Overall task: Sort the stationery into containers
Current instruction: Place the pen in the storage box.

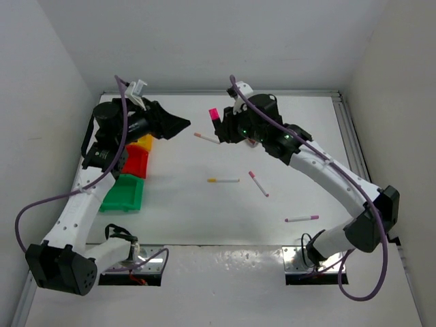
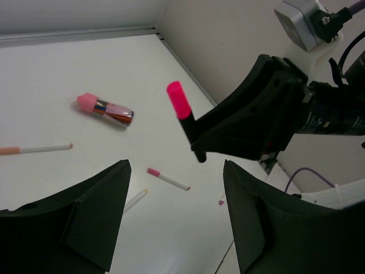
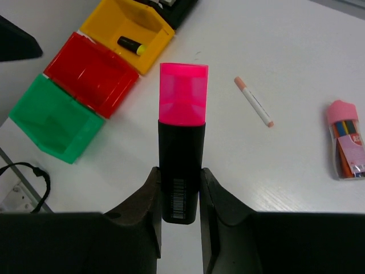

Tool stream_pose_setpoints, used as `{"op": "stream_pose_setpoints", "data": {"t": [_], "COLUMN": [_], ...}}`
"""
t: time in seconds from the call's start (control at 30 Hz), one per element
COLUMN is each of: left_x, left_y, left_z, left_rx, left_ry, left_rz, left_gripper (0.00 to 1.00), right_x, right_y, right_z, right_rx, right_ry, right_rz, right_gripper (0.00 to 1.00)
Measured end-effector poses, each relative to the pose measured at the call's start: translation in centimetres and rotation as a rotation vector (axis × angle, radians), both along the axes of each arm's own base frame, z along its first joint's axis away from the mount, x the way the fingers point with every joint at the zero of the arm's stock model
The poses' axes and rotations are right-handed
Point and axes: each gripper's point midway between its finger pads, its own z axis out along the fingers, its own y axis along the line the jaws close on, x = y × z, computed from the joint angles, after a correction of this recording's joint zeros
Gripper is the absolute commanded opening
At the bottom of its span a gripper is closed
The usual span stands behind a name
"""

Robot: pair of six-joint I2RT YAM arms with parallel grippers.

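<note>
Pink-capped black marker pinched at lower barrel between fingers of right gripper, cap jutting beyond; left gripper spread, grasping nothing.

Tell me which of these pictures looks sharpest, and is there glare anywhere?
Right wrist view: the sharpest, with the pink-capped marker crisp down to its barcode. Left wrist view: softer, and the camera's own dark fingers are blurry at the edges. Top view: bright glare on the shiny strip along the table's near edge.
</note>
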Motion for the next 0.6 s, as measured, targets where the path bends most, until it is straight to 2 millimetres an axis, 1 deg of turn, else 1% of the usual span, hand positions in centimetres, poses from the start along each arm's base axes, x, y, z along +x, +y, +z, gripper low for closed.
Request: {"op": "stream_pose_setpoints", "data": {"t": [0.03,0.13,0.23,0.3,0.37,0.5,0.6], "left_x": [0.1,0.9,2.3,2.8,2.9,2.6,2.3], "left_y": [-0.4,-0.9,-1.2,-1.4,-1.7,-2.3,-2.8], "left_z": [0.2,-0.5,-1.6,-2.5,-3.0,-3.1,-3.7], "left_rx": [-0.02,-0.05,-0.068,-0.072,-0.07,-0.069,-0.063], "left_ry": [0.007,0.052,0.105,0.14,0.155,0.156,0.165], "left_rz": [-0.001,-0.002,0.013,0.016,0.015,-0.001,-0.017], "left_gripper": [0.71,0.71,0.71,0.71,0.71,0.7,0.7], "right_x": [0.0,-0.1,-0.4,-0.5,-0.7,-0.9,-0.8], "right_y": [0.6,1.9,3.4,4.0,4.6,5.5,6.0], "right_z": [0.1,0.4,0.8,1.0,1.0,1.0,0.9], "right_rx": [-0.007,-0.014,-0.019,-0.022,-0.024,-0.028,-0.03], "right_ry": [-0.007,-0.025,-0.042,-0.055,-0.061,-0.068,-0.068], "right_rz": [0.004,0.017,0.042,0.053,0.063,0.08,0.088], "right_gripper": [0.0,0.0,0.0,0.0,0.0,0.0,0.0]}}
